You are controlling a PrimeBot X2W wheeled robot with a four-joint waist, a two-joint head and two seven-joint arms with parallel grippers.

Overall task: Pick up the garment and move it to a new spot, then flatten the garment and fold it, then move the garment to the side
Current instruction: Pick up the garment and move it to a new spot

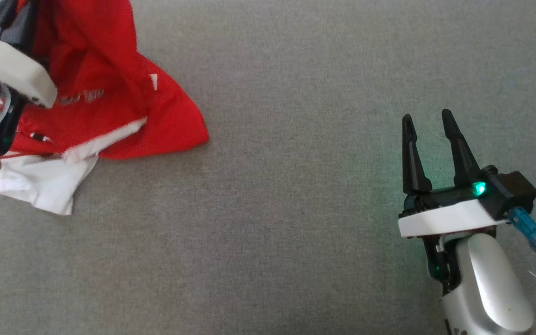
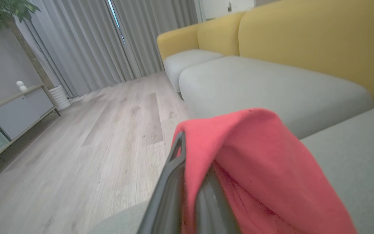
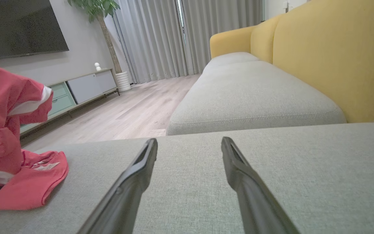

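The garment (image 1: 110, 97) is a red shirt with white trim, bunched at the far left of the grey cushion (image 1: 296, 139). Part of it is drawn up toward the top left corner, while its white hem lies on the cushion. In the left wrist view red cloth (image 2: 258, 156) drapes over my left gripper (image 2: 190, 175), whose two dark fingers are shut on a fold of it. My right gripper (image 1: 428, 121) rests low at the right, open, with nothing between its fingers. The right wrist view shows the garment (image 3: 8, 136) hanging up at the left, well apart from the right gripper (image 3: 189, 144).
The grey cushion (image 3: 271, 182) spreads wide between garment and right gripper. Behind it run a yellow sofa back (image 3: 333, 58) and a second seat cushion (image 3: 252, 97). Wooden floor (image 3: 135, 113), a low cabinet (image 3: 76, 87), curtains (image 3: 187, 35) and a potted plant (image 3: 96, 6) lie beyond the cushion's edge.
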